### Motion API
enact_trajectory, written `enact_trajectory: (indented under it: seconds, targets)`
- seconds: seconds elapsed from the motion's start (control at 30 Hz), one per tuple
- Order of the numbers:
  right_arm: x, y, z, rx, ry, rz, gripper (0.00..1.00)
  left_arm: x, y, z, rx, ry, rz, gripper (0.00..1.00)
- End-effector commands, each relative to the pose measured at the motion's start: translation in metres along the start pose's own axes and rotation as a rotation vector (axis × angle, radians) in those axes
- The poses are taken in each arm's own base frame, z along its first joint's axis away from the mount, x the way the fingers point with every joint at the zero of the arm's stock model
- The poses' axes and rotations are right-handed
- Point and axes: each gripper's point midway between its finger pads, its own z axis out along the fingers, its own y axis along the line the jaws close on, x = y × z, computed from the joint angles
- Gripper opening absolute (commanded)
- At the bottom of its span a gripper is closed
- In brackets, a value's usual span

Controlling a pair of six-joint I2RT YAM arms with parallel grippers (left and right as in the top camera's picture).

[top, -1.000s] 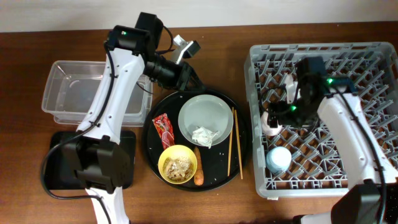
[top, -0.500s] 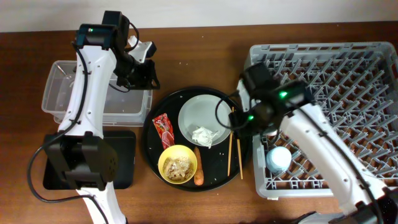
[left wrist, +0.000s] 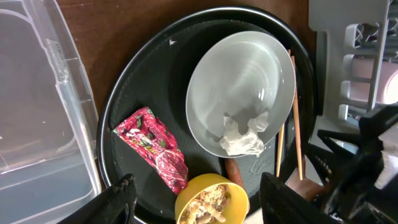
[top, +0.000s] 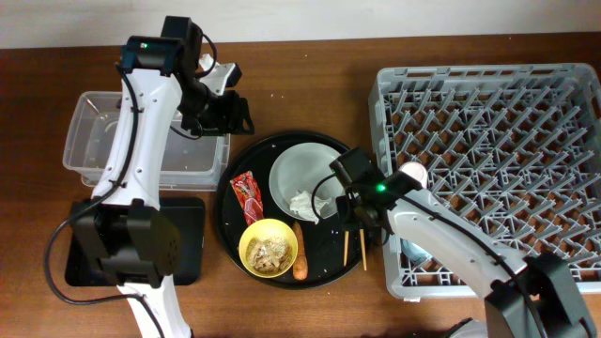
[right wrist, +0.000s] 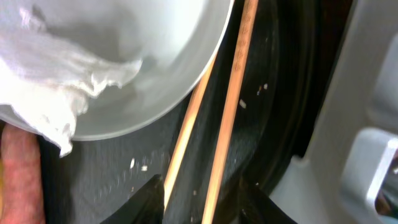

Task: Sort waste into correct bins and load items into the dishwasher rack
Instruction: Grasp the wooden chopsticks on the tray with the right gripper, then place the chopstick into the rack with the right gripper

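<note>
Two wooden chopsticks [top: 364, 255] [right wrist: 233, 93] lie on the right of the round black tray [top: 324, 258]. My right gripper [top: 355, 223] [right wrist: 202, 202] is low over them, open, one finger on each outer side, and the sticks still lie apart. The grey plate [top: 302, 169] [left wrist: 242, 74] holds a crumpled tissue [top: 307, 204] [left wrist: 244, 137]. The red wrapper [top: 247, 197] [left wrist: 152, 146], a yellow bowl [top: 269, 248] with scraps and a carrot piece [top: 300, 261] lie nearby. My left gripper [top: 230, 113] [left wrist: 202, 199] hangs open and empty, high above the tray's left rim.
The grey dishwasher rack [top: 488, 103] fills the right side, with a white-pink cup [top: 411, 175] at its left edge. The clear tub [top: 94, 141] stands at the far left. The black rectangular tray [top: 192, 239] lies in front of it.
My right arm let go of the white-pink cup in the rack and came down over the chopsticks, jaws narrowing. My left gripper drew back towards the tub and opened wider.
</note>
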Motion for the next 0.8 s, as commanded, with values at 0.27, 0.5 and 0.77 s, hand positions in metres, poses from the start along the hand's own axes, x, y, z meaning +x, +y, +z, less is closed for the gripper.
enact_trajectory:
  seconds: [0.27,0.5,0.77]
  targets:
    - [0.018,-0.012,0.054,0.113,0.116,-0.013,0.21,-0.004,-0.004,-0.008,-0.002,-0.035,0.017,0.63]
    - [-0.008,-0.004,0.020,0.096,0.086,-0.012,0.04,-0.004,-0.004,-0.008,-0.002,-0.035,0.017,0.63]
    - [-0.083,-0.009,-0.106,0.056,-0.055,-0.031,0.04,-0.001,-0.011,0.000,0.003,-0.014,0.000,0.62]
